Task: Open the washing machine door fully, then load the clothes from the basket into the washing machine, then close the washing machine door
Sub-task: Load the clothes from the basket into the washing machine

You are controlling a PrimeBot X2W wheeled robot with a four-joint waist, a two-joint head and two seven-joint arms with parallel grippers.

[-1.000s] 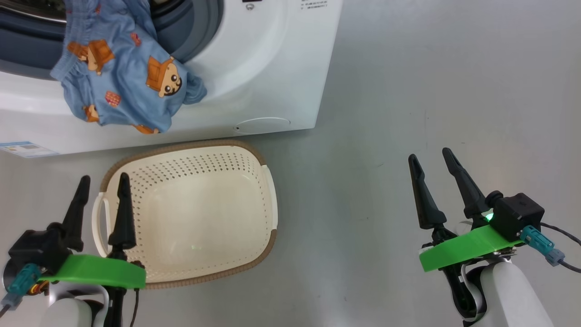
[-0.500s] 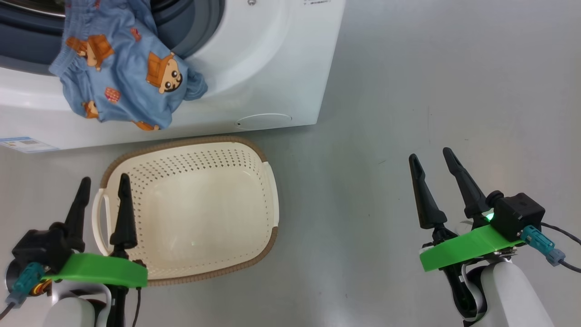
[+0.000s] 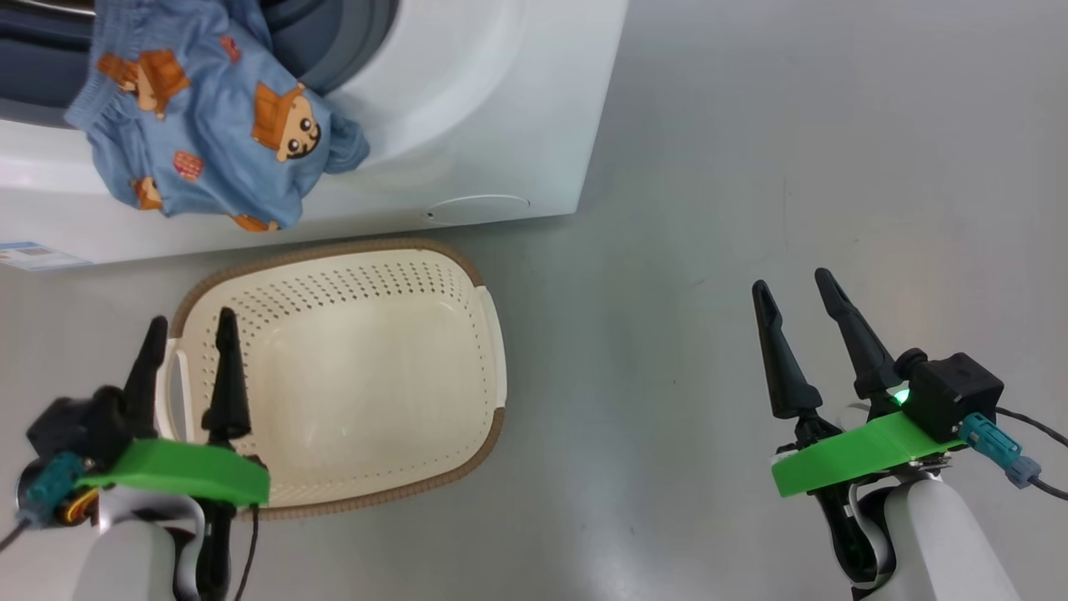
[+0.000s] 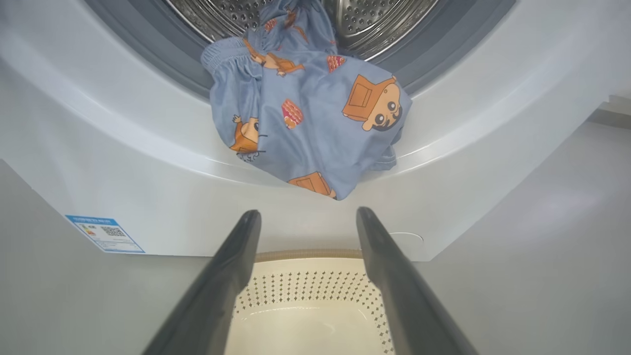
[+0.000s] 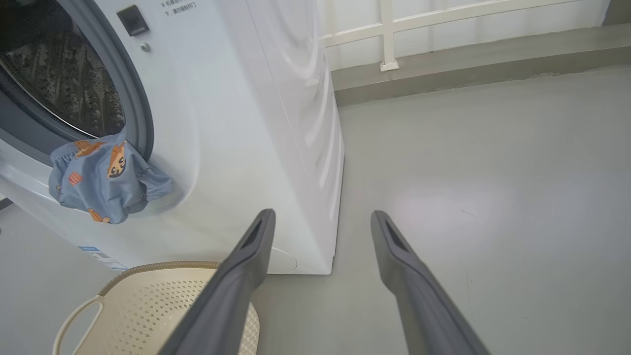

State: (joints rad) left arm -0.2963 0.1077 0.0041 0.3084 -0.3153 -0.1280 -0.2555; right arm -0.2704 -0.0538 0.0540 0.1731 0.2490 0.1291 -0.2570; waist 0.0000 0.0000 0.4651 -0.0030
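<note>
Washing machine [image 3: 467, 125] at top left of floor [image 3: 751, 167], drum [image 4: 374, 19] mouth uncovered. Clothes [image 3: 200, 142]: blue printed bundle draped over lower lip of drum opening, upper part inside drum, rest hanging down white front panel. Basket [image 3: 334, 255] on floor just in front of machine, blue label [image 3: 33, 255] near its left corner. Left gripper [image 3: 190, 319]: fingers apart, holding nothing, above basket's left handle edge. Right gripper [image 3: 791, 281]: fingers apart, holding nothing, over floor well right of basket.

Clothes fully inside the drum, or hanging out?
Hanging out. The clothes drape from the drum over the gasket onto the washing machine front.
</note>
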